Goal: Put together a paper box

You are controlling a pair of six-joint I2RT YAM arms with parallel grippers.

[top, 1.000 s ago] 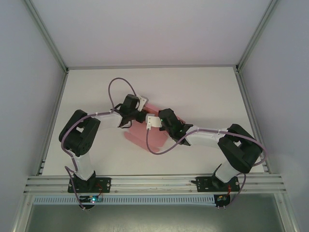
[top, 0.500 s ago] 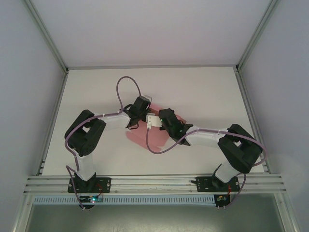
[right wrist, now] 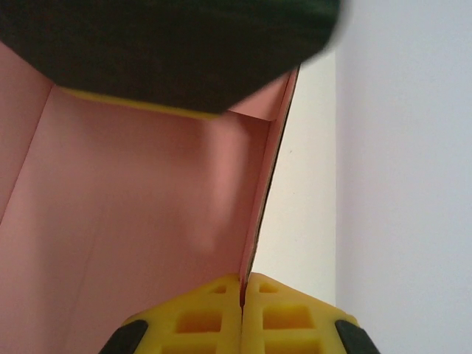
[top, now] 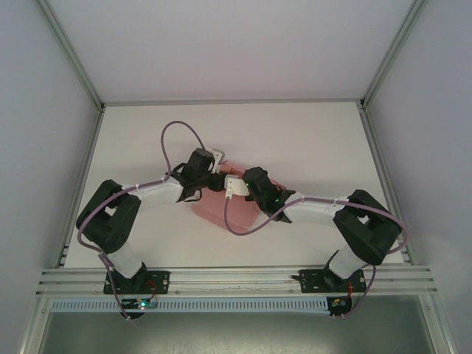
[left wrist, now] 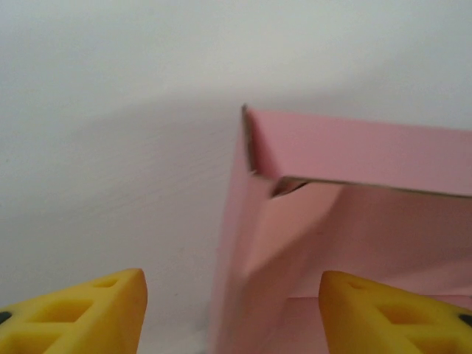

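The pink paper box [top: 215, 209] lies partly folded mid-table between both arms. In the left wrist view a raised wall and folded corner of the box [left wrist: 346, 214] stand between my left gripper's [left wrist: 232, 317] yellow fingertips, which are wide apart and open, one inside the box and one outside. My right gripper [right wrist: 242, 295] is shut on the thin upright edge of a box wall [right wrist: 147, 206], the card pinched between its yellow pads. From above, the left gripper [top: 218, 178] and the right gripper [top: 242, 193] meet over the box's far end.
The white table [top: 310, 140] is ringed by an aluminium frame with grey walls close on both sides. A dark part of the left gripper [right wrist: 184, 51] hangs over the box in the right wrist view. Purple cables loop above both arms.
The left arm swung right over the box, then drew back left, its elbow moving outward. The right arm and the box have stayed put.
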